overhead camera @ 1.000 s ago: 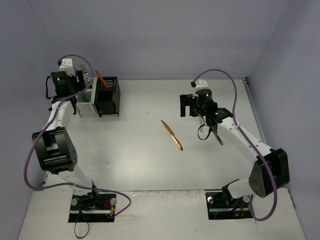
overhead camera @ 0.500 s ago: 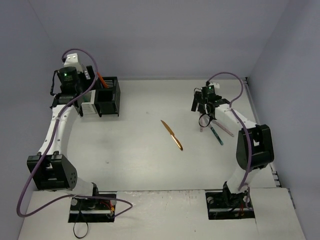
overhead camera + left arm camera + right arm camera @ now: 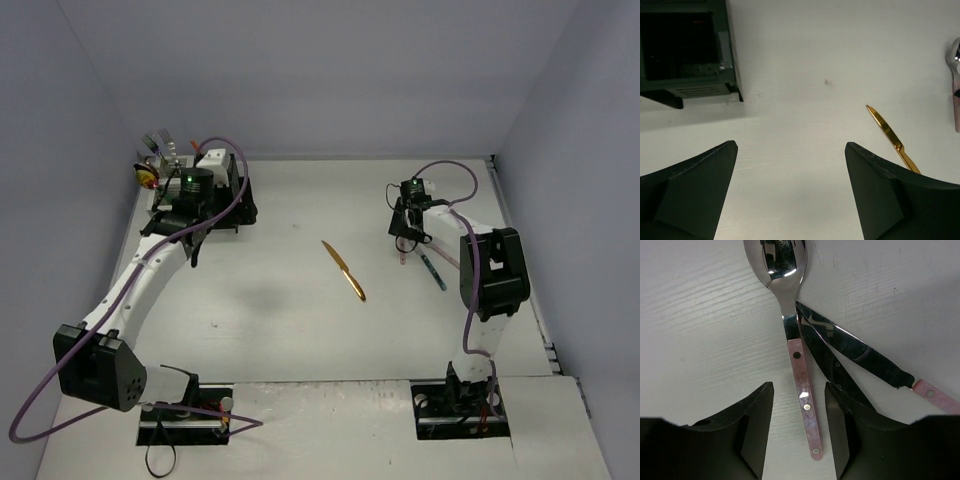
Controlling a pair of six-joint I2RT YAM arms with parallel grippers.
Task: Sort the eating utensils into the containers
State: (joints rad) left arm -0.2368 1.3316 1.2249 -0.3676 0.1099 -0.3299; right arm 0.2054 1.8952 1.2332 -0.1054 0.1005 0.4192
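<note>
My right gripper (image 3: 407, 228) (image 3: 799, 425) is down at the table, its jaws either side of the pink handle of a silver spoon (image 3: 802, 385) (image 3: 402, 250), with a little gap on both sides. A dark-bladed knife (image 3: 832, 362) and a pink-handled knife (image 3: 860, 350) lie crossed just right of the spoon. The dark-bladed one has a teal handle. A gold knife (image 3: 343, 270) (image 3: 892, 140) lies mid-table. My left gripper (image 3: 215, 200) (image 3: 790, 190) hangs open and empty above the table by the black container (image 3: 685, 50) (image 3: 243, 200). The white container is mostly hidden behind that arm.
Several utensil heads (image 3: 158, 145) stick up at the far left behind the left arm. Grey walls close the table at the back and both sides. The spoon's bowl (image 3: 955, 55) shows at the right edge of the left wrist view.
The left arm swung from over the white container forward and right over the black one, its jaws widening. The right gripper dropped onto the pink spoon and its jaws narrowed around the handle.
</note>
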